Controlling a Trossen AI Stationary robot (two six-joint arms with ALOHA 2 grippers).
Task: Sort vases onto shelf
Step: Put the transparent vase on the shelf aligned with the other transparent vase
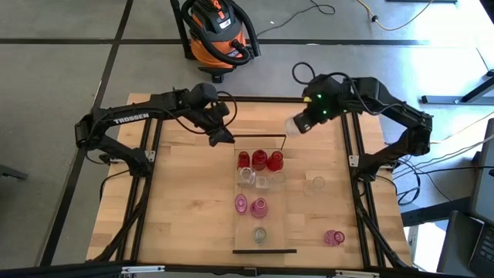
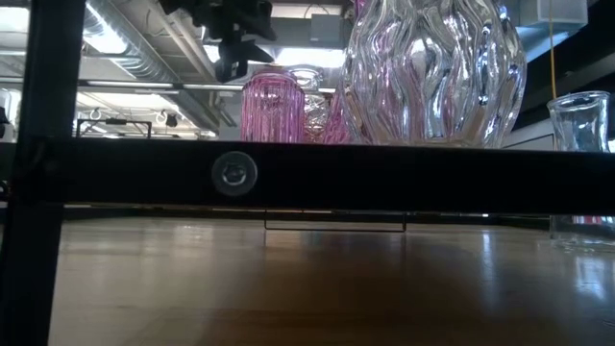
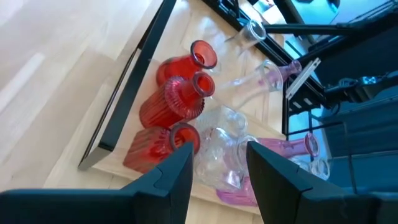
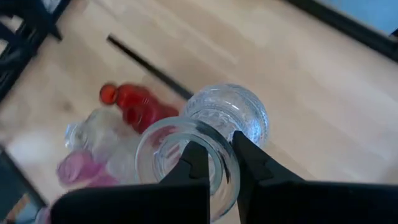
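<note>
Above the shelf (image 1: 265, 243), the wrist view and the high view show the right claw (image 4: 214, 163) gripping a clear vase (image 4: 211, 134).

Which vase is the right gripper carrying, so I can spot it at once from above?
Start at the pale shelf lying along the middle of the table, then go to its far end, where three red vases stand in a row. Just beyond them to the right, the right gripper holds a clear vase by its rim. Unlike every other vase, it is held above the table.
</note>
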